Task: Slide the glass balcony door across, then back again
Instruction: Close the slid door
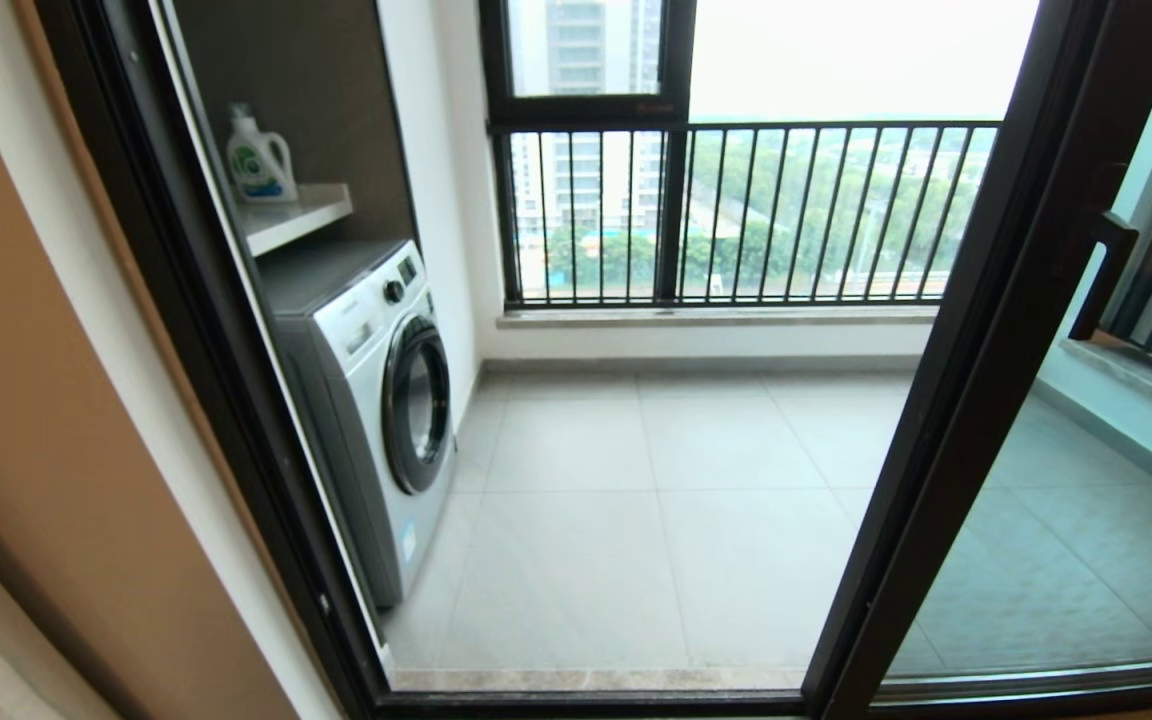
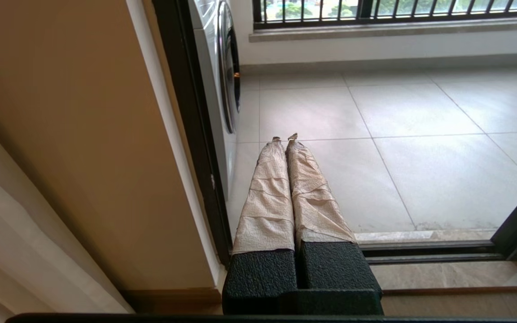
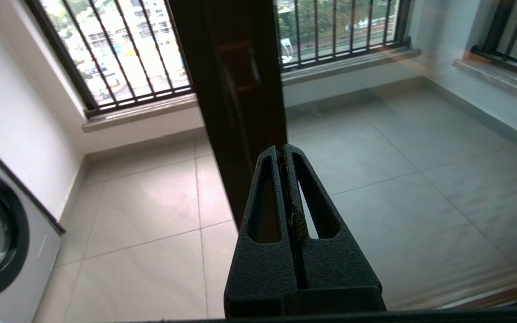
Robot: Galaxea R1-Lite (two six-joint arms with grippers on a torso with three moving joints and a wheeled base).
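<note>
A tiled balcony floor [image 1: 656,500] is spreading out beyond the doorway, with a railed window [image 1: 746,215] at the far side and a washing machine [image 1: 376,400] standing at the left under a shelf holding a detergent bottle [image 1: 258,158]. The glass balcony door [image 1: 986,400] is sitting at the right of the opening, its dark stile cutting diagonally down the head view and leaving most of the doorway open; its small handle [image 1: 1101,275] is showing on the far side of the stile.

Neither arm is appearing in the head view. The right gripper [image 3: 284,150] is pointing at the stile's edge with its fingers pressed together, holding nothing — whether the tips are touching the frame I cannot tell. The left gripper [image 2: 284,138], its wrapped fingers likewise closed and empty, is hanging low near the left jamb, over the threshold track [image 2: 424,249].

Judging from this, the door is waiting to be pushed leftward. The push would go best square against the stile, along the track — not into the glass.
</note>
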